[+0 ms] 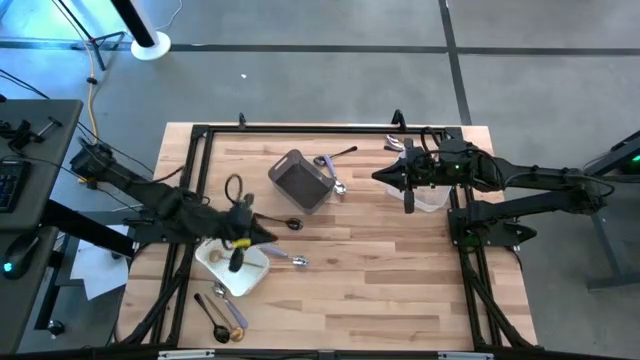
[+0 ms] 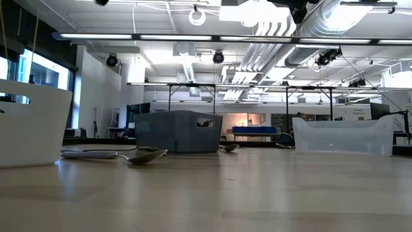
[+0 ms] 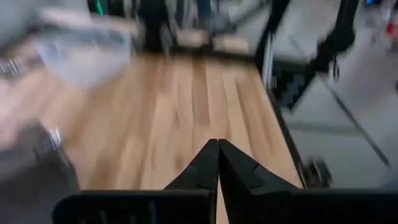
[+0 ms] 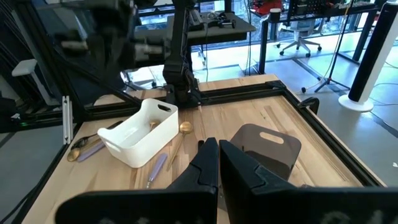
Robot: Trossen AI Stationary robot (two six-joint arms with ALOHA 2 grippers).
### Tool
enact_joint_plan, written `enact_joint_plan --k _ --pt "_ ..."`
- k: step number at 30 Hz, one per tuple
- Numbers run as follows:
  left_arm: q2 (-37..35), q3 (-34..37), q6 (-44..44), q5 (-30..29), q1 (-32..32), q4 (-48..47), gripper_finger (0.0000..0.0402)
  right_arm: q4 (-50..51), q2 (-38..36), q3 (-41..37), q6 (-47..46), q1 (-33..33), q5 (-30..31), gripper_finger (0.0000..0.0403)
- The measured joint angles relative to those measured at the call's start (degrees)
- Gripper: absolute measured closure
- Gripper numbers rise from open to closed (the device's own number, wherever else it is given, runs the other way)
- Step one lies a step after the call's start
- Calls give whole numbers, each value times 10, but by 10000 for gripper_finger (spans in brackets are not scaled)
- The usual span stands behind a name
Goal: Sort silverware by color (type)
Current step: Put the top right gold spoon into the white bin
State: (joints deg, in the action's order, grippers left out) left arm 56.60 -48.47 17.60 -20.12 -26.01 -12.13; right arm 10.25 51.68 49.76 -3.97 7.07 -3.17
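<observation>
the wooden table is carrying three containers spread well apart, which reads as one landing spot per kind of cutlery: the clear tub is sitting at the right edge, the grey bin near the back middle, and the white tray toward the front left.

the left arm is reaching in over the white tray, and the left gripper is hanging just past the tray's far rim with its fingers pressed fully together, gripping nothing that the left wrist view shows; that seems like a closed, empty hand between picks. the right arm is waiting over the clear tub, the right gripper clenched shut and empty too, pointing toward the grey bin.

the silverware is lying scattered rather than sorted. a lilac-handled spoon is resting on the wood just beside the tray, near the left gripper, so it looks like the likeliest next pick. a black spoon is lying between the tray and the bin. a small cluster of silver and black pieces is lying against the bin's right side. another group of spoons, black, gold and lilac-handled, is lying at the front left, in front of the tray. a gold spoon is showing beside the tray in the right wrist view. most pieces are not yet in any container.
</observation>
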Motion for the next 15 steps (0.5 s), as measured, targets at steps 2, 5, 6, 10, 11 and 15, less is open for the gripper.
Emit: enact_joint_plan --k 2,5,6,10,11,15 --pt "-1 0 -28 1 19 43 401 -1 0 0 1 0 0 403" --pt "-4 0 -64 21 50 102 401 0 0 0 2 0 0 403" --pt "-6 0 -74 32 60 114 401 0 0 0 2 0 0 403" --pt "-15 0 -98 66 102 140 401 0 0 0 2 0 0 403" --pt "-16 0 -98 75 113 139 401 0 0 0 2 0 0 403" --pt "-22 0 -108 130 150 131 401 0 0 0 2 0 0 403"
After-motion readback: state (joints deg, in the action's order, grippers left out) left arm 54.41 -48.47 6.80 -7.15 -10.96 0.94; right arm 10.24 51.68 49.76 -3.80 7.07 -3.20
